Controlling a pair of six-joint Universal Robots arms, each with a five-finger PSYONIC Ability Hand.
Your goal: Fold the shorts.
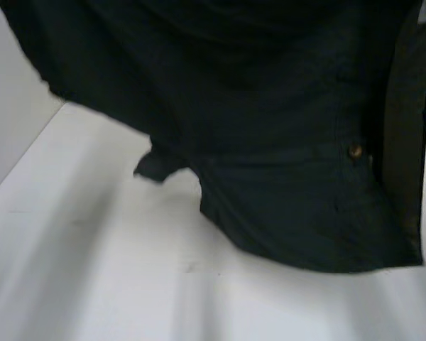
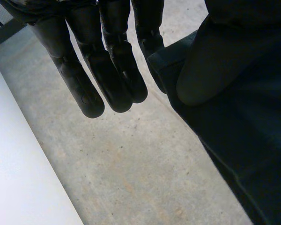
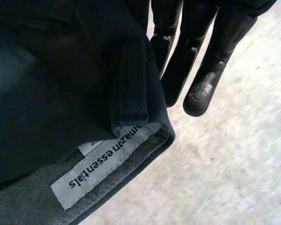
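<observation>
From the head view the shorts hang in the air close before the camera, a dark sheet across most of the scene. Their lower hem hangs near the table, though I cannot tell whether it touches. A small flap juts out at the hem's left end, and a brown button sits toward the right side.

My left wrist view adds my left hand pointing somewhat up, with the floor in view behind it and the table edge beside it. Three fingers are straight, close together and free. The one nearest the shorts meets the cloth's edge, where a rounded dark shape, my thumb as far as I can judge, presses from the other side. That hand pinches the cloth there.

My right wrist view gives what the others do not: the grey inside of the waistband, a white label reading "amazon essentials", and a belt loop above it. My right hand points about level, with the floor in view behind it. Its outer fingers are straight and bare, the inner one is half hidden behind the shorts, and the waistband is gripped there against the covered part of the hand.
</observation>
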